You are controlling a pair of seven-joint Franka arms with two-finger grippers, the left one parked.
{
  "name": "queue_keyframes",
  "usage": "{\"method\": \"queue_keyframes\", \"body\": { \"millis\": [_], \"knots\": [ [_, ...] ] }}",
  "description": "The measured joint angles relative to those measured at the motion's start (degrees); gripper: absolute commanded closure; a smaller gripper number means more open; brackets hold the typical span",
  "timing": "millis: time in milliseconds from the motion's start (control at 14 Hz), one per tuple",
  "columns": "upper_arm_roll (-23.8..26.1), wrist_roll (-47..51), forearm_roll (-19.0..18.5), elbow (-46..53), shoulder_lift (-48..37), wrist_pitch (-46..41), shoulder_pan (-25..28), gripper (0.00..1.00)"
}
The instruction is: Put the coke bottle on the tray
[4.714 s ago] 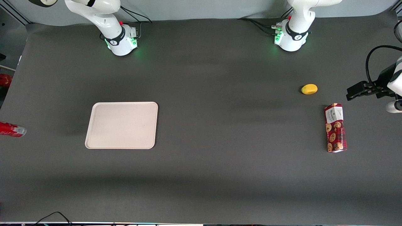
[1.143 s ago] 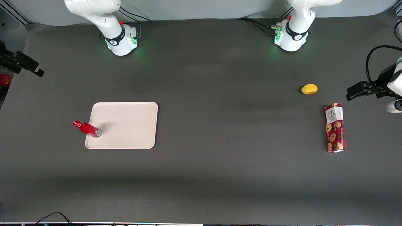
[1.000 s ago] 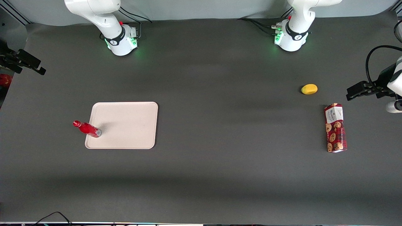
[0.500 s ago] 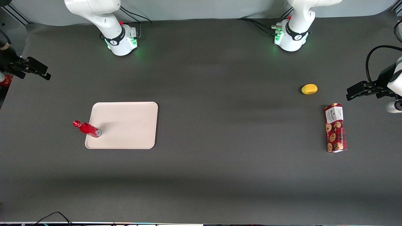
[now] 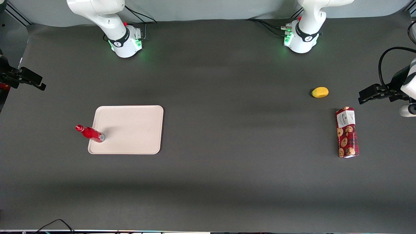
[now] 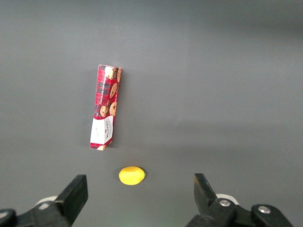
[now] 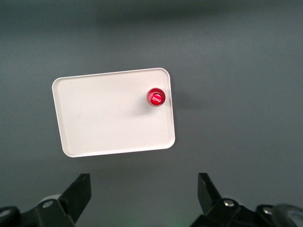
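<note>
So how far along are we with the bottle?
Placing looks done: the coke bottle stands upright on the tray, near one edge. The gripper is open, holds nothing and hangs apart from the tray at the working arm's end of the table. Nothing appears left but parking the arm.

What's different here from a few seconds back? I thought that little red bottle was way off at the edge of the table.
It was. The coke bottle now stands upright on the tray, near the rim on the working arm's end. The gripper has let it go and pulled away to the table's edge, fingers open and empty. The tray, the cookie box and the yellow fruit have not moved.
</note>
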Motion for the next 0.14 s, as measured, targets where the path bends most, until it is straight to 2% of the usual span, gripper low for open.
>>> {"method": "queue_keyframes", "body": {
  "millis": [143],
  "knots": [
    [0.0,0.0,0.0,0.9,1.2,0.0,0.0,0.0]
  ]
}}
